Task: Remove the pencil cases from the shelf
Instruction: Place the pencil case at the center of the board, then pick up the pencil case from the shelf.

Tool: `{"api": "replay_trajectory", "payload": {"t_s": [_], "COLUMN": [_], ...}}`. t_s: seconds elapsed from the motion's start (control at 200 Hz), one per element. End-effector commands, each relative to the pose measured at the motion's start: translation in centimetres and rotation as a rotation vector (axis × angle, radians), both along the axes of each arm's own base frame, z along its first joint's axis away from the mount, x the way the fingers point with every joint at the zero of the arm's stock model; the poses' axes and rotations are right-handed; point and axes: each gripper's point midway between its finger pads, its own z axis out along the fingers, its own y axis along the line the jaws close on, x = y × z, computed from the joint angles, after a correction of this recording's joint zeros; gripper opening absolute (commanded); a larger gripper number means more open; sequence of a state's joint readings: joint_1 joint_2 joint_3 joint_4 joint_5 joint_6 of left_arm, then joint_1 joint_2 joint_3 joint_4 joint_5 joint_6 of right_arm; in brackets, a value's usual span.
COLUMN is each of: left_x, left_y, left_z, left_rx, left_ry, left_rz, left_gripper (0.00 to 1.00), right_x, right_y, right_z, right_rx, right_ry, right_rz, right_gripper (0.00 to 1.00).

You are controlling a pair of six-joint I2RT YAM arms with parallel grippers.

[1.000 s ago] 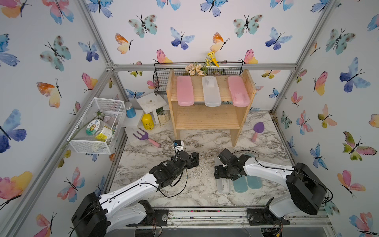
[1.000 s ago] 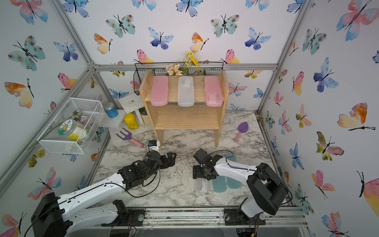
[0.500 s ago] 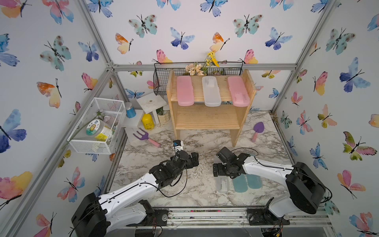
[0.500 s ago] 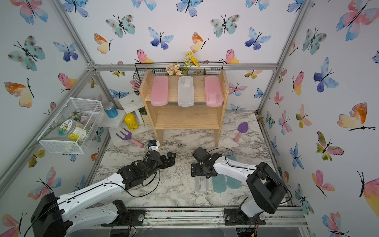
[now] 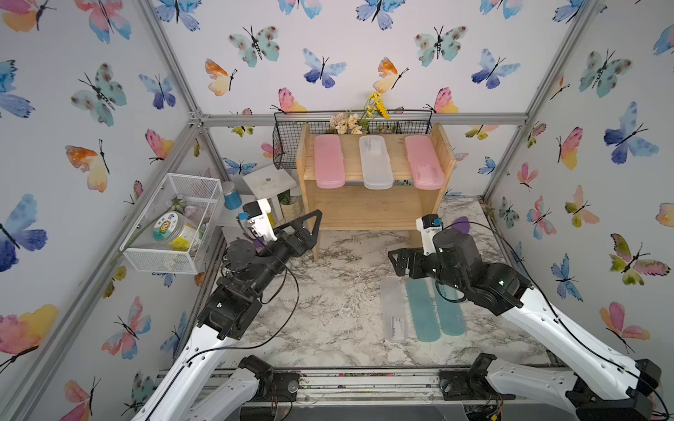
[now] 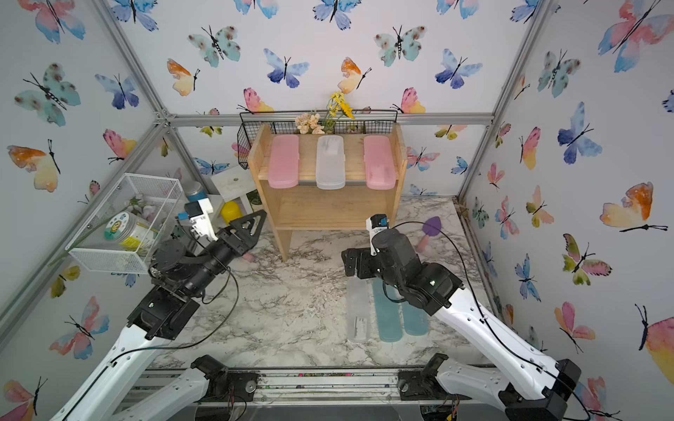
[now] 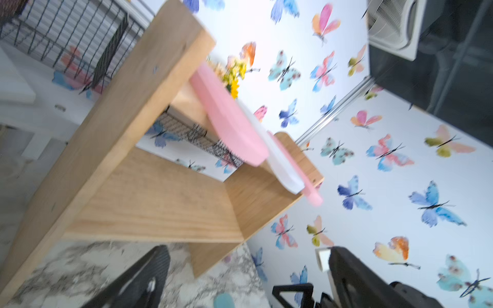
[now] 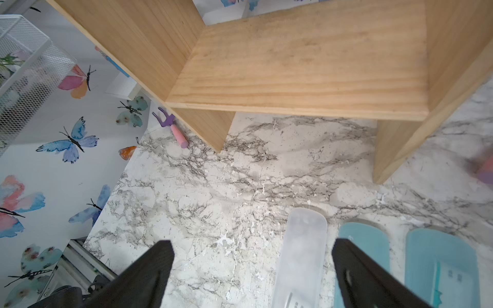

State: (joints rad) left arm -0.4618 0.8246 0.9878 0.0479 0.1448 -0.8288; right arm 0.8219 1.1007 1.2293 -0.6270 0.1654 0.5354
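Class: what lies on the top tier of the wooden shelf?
Side by side: a pink pencil case, a frosted white pencil case, a second pink pencil case, ends overhanging the edge. What lies beneath them is covered; their contents cannot be seen.

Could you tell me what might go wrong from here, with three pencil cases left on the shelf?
1. The pink case, frosted case and second pink case overhang the front edge of the shelf's top tier; a clumsy nudge could tip one off.
2. The open left gripper is close to the shelf's side panel and might strike it.
3. The open right gripper hangs high above the tabletop frosted case and teal cases; a careless descent could knock them.
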Motion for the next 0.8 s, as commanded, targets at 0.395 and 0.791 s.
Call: {"api": "replay_trajectory", "payload": {"t_s": [0.395, 0.791], "left_x": [6.4, 8.9], "left_y": [-2.5, -2.8], "left_z": [4.0, 4.3], "left_rx": [-0.273, -0.308], "left_ry": [0.02, 0.031], "left_rz": [-0.214, -0.198], "left_gripper": [0.99, 0.97], "right_x": [1.5, 2.3], "right_y": [0.0, 1.1], "right_z": [-0.3, -1.2], "right_rx": [-0.124, -0.158], "right_ry": [-0.011, -0.01], "right_rz": [-0.019, 0.01], "right_gripper": [0.99, 0.99]}}
